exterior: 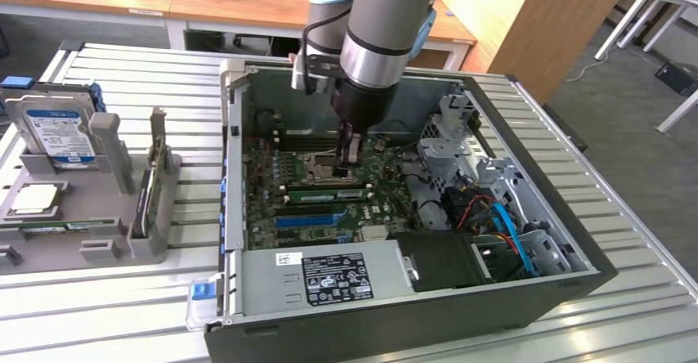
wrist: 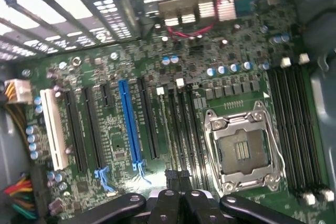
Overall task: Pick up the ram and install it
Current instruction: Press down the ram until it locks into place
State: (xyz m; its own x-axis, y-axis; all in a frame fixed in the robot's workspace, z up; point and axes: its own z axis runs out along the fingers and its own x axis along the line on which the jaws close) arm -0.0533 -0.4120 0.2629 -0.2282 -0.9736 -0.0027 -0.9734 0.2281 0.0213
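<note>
The arm points straight down into the open computer case point(exterior: 524, 281), its gripper point(exterior: 346, 163) with jaws pressed together over the motherboard point(wrist: 173, 56). The ram point(exterior: 325, 193) lies seated in a slot at the gripper's six o'clock, just beside the fingertips.

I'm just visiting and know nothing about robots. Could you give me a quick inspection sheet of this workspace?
Surface: slatted metal table carrying an open computer case.
Job's things: the ram, a green stick with black chips, lies on the board just in front of the end effector; whether it is fully seated cannot be told.
Clutter: grey holder on the exterior view's left, with a hard drive standing in it.
Grippers: end effector shut, low inside the case beside the processor socket.
Cables: blue and orange cables inside the case.
Surroundings: wooden desks behind.
</note>
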